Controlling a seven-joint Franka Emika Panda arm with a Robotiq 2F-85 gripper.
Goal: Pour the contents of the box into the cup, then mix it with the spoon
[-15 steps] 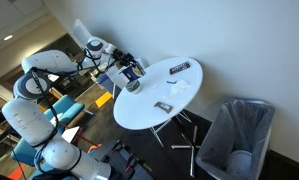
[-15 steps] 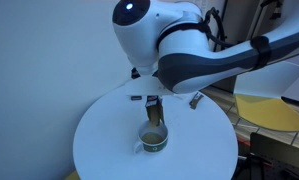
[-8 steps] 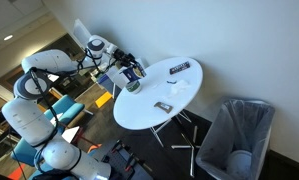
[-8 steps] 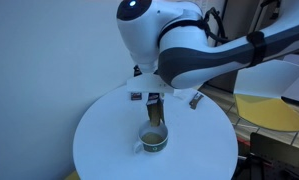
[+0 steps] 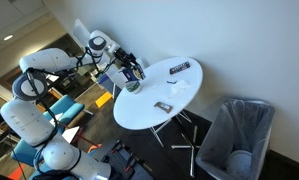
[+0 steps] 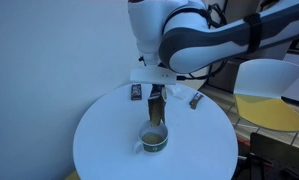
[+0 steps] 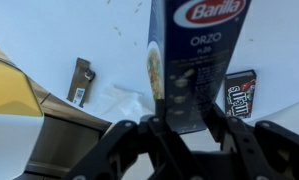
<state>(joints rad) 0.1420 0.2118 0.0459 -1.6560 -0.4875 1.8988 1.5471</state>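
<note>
Right at the grey-green cup, gripper clamps the Barilla orzo box tipped top-down, apparently staged for pouring.

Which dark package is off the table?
The tall Barilla orzo box, held in the gripper; the dark bar and dark packet lie on the table.

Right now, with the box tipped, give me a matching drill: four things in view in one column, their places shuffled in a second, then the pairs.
Things:
1. box
2. cup
3. long dark piece
4. grey bin

Places:
A. on the floor beside the table
B. lying flat on the table
C. clamped in the gripper, above the table
D. standing on the table, under the box

Pairs: 1-C, 2-D, 3-B, 4-A
</note>
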